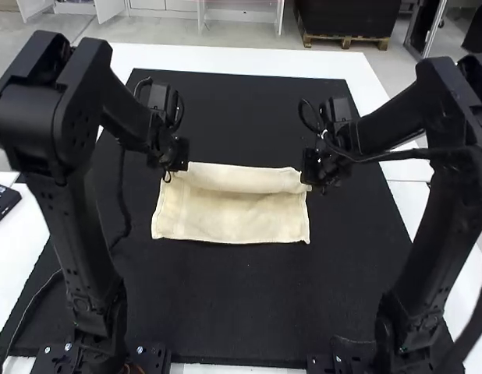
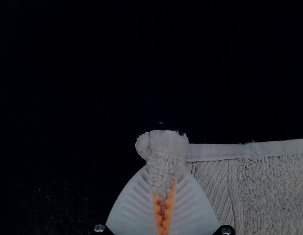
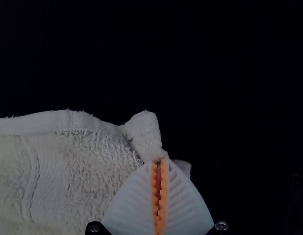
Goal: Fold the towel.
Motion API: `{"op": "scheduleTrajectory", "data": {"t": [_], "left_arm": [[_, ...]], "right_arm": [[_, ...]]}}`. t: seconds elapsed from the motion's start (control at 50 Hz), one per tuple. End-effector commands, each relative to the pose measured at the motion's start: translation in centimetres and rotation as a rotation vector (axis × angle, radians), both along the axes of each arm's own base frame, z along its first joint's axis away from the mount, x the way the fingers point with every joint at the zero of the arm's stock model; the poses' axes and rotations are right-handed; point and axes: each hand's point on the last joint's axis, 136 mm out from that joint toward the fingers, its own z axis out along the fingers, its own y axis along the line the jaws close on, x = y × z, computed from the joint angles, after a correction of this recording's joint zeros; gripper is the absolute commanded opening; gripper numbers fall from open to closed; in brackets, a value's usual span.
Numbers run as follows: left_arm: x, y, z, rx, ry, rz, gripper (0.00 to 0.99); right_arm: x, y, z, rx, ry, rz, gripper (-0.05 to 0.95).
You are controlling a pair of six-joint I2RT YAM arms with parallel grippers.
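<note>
"So, where do we find the towel?"

"We see the cream, rectangular terry towel [image 1: 225, 222] near the middle of the high view, on the large black mat [image 1: 233, 312]. Its near part lies spread out, and its far side bulges in a soft, rounded ridge running from one gripper to the other."

"And what are our grippers doing?"

"At the upper left of that frame, our left gripper [image 1: 171, 170] has the far left corner. Its own wrist view shows white ribbed fingers [image 2: 134, 205] pinched together on the cloth, a thick tuft bulging past their tips."

"What about the other one?"

"Right of centre in the high view, our right gripper [image 1: 311, 179] grasps the far right corner. Up close, we see a narrow twist of towel clenched at the fingertips, the orange pads [image 3: 162, 196] nearly meeting below it, and a small flap of pale cloth just beside them."

"Anything else around us?"

"We have the white table [image 1: 19, 249] around the mat, with a dark, flat object [image 1: 1, 204] at the frame's left edge."
</note>
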Motion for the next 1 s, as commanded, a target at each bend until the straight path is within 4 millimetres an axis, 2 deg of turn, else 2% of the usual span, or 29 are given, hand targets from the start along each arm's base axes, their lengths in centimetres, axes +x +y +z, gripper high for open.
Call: {"op": "scheduleTrajectory", "data": {"t": [0.0,0.28,0.58,0.7,0.88,0.98], "left_arm": [[-0.9,0.6,0.5,0.014,-0.008,0.017,0.020],[-3.5,0.9,1.0,0.019,-0.027,0.010,0.020],[-5.4,1.3,2.1,0.031,-0.063,0.006,0.020],[-6.1,1.5,2.1,0.044,-0.077,-0.002,0.020],[-7.9,1.9,0.8,0.064,-0.057,-0.007,0.020],[-8.1,2.0,1.1,0.075,-0.074,-0.012,0.018]], "right_arm": [[-0.6,-0.1,1.0,0.007,-0.016,-0.014,-0.02],[-3.2,-1.1,1.2,0.018,0.000,-0.038,-0.02],[-4.6,-1.6,2.7,0.031,-0.052,-0.038,-0.02],[-5.1,-1.8,2.5,0.038,-0.069,-0.041,-0.02],[-6.1,-2.4,1.1,0.018,-0.064,-0.057,-0.02],[-6.5,-2.8,0.5,0.008,-0.051,-0.063,-0.02]]}}
